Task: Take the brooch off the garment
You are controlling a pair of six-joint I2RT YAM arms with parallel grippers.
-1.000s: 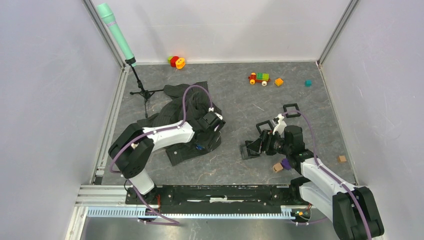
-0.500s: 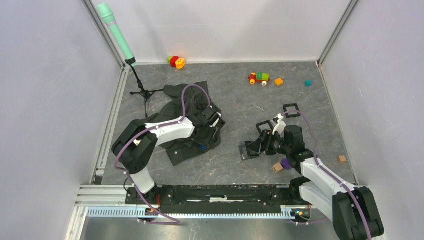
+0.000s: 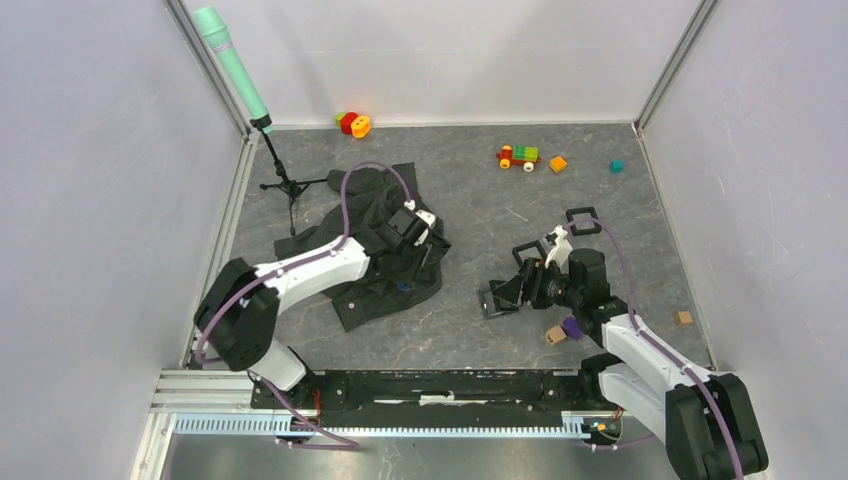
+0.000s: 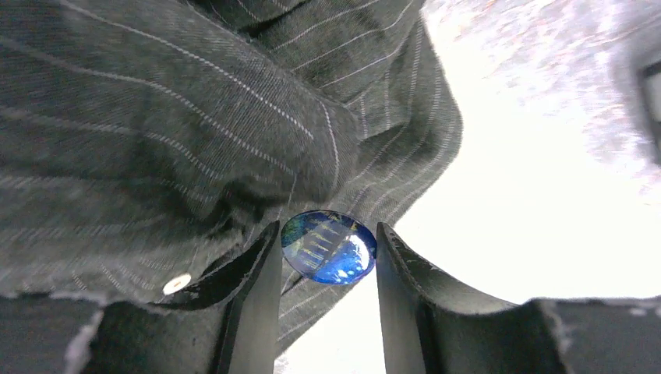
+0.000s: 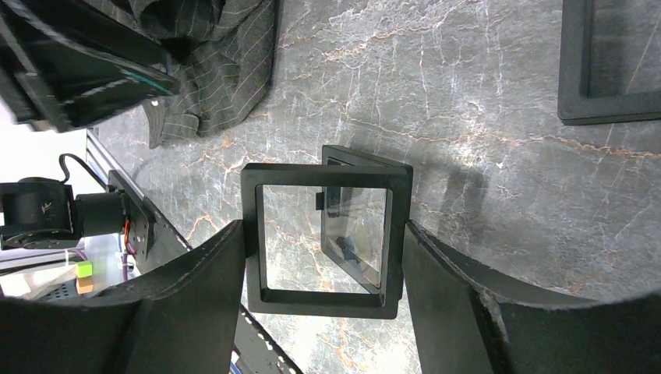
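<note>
Garment [image 3: 375, 262] lying on tabletop [image 3: 470, 190], at 9 o'clock from centre. Brooch [image 4: 328, 247] sitting toward garment's 5 o'clock edge, between left gripper [image 4: 328, 230] fingers. Frame [image 5: 252, 234] standing at 3 o'clock from garment, between right gripper [image 5: 323, 230] fingers. Toy train [image 3: 518, 156] resting at 1 o'clock, near back wall. Microphone stand [image 3: 285, 186] standing at garment's 10 o'clock. Block [image 3: 684, 318] lying at 4 o'clock, by right wall.

Glossy smooth brooch [image 4: 329, 247], matt cloth garment [image 4: 156, 117]
</note>
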